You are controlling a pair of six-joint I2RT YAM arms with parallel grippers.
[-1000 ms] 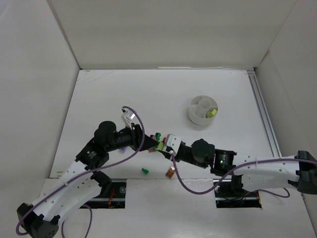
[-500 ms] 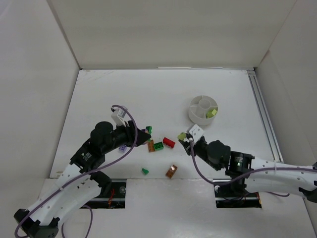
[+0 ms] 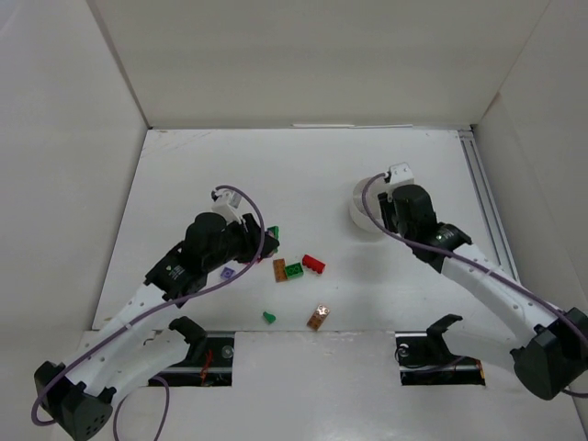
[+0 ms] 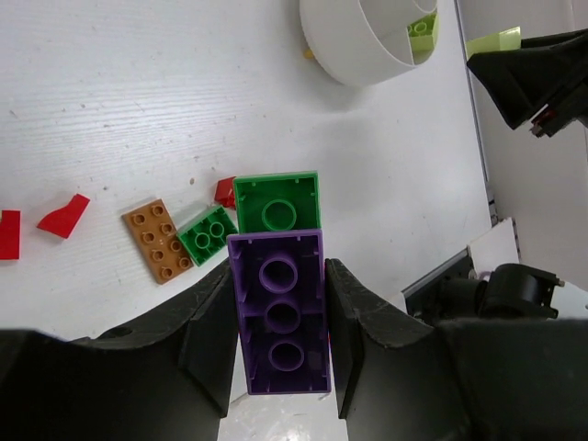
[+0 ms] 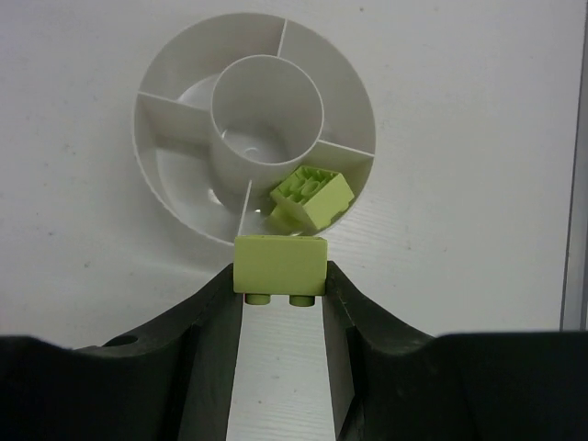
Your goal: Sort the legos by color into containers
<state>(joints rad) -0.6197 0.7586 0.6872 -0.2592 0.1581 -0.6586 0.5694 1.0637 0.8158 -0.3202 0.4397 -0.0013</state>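
**brickfan:** In the top view I can barely make out the dish (image 3: 360, 213). It's on the right half of the table, but the right gripper (image 5: 280, 276) hangs over it and only the left rim shows. What's it carrying?

**yam_guy:** The wrist cam settles that. The jaws are clamped on a pale yellow brick (image 5: 280, 262), lined up with the dish rim. It's next to the wedge where a second pale brick (image 5: 312, 199) lies.

**brickfan:** And the left gripper (image 4: 278, 271)?

**yam_guy:** It's squeezing a purple brick (image 4: 280, 340) with a green brick (image 4: 277, 200) stuck to its end, above the loose bricks (image 3: 294, 270) mid-table. The green one half hides a small red piece (image 4: 225, 191). Another red bit (image 4: 7, 234) is cut off at the frame edge, so I can't tell its shape.

**brickfan:** Room to move?

**yam_guy:** There's bare table (image 3: 303, 175) between the pile and the dish, and more on the far side. There are walls (image 3: 303, 64) all round, and a rail (image 3: 484, 211) along the right edge.
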